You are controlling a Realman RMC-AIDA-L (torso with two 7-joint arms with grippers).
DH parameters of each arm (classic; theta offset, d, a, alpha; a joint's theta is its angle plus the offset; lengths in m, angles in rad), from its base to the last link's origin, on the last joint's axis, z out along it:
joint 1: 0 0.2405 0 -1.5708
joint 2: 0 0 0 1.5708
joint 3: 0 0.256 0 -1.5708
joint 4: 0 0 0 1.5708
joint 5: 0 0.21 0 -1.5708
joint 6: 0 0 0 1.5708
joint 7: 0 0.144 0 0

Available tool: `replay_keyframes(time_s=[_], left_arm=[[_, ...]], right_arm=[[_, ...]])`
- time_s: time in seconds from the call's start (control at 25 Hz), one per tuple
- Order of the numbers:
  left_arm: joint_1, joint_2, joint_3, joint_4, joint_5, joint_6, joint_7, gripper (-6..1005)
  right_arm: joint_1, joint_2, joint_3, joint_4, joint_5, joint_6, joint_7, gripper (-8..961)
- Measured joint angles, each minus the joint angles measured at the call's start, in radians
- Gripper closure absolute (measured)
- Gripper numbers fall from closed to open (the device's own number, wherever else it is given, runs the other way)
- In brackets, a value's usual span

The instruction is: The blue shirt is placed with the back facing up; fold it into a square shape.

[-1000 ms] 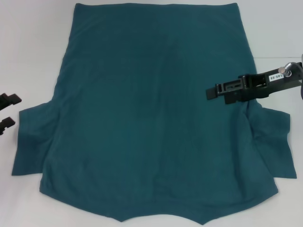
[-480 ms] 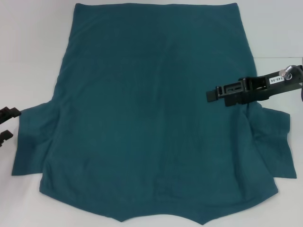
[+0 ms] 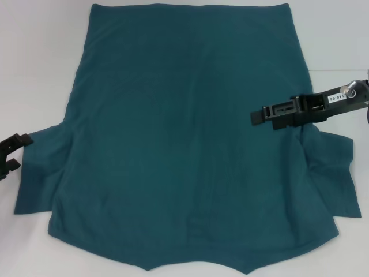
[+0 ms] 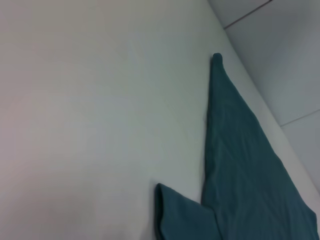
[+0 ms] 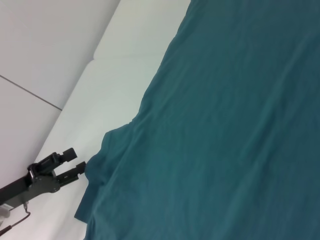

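The blue shirt (image 3: 184,144) lies spread flat on the white table (image 3: 40,57), hem at the far side, collar end at the near edge, both short sleeves sticking out. My left gripper (image 3: 20,153) is open at the left edge of the head view, right beside the left sleeve (image 3: 37,173) and apart from it. The right wrist view also shows the left gripper (image 5: 76,160), open next to that sleeve on the shirt (image 5: 225,125). My right gripper (image 3: 256,116) hangs over the shirt's right side, above the right sleeve (image 3: 331,173). In the left wrist view mostly the white table shows, with part of the shirt (image 4: 240,170) at the lower right.
White table surface surrounds the shirt on the left, right and far sides. A floor seam (image 5: 30,92) shows beyond the table's edge in the right wrist view.
My left gripper has moved down and slightly toward the left sleeve. The right gripper has barely moved. The shirt lies as before.
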Motion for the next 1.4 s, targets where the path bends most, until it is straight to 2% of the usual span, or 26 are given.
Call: replay_keyframes(time_s=[0.56, 0.96, 1.4], left_arm=[[-0.022, -0.001, 0.058, -0.033, 0.006, -0.037, 0.001, 239], [-0.016, -0.004, 0.079, -0.005, 0.007, -0.023, 0.025, 249], [-0.011, -0.003, 0.090, 0.008, 0.009, -0.013, 0.108, 725]], right_arm=[[-0.011, -0.008, 0.036, -0.001, 0.000, -0.008, -0.002, 28], [-0.020, -0.012, 0.056, -0.002, 0.000, -0.008, -0.002, 28], [-0.020, -0.013, 0.060, -0.004, 0.001, -0.012, -0.001, 29]])
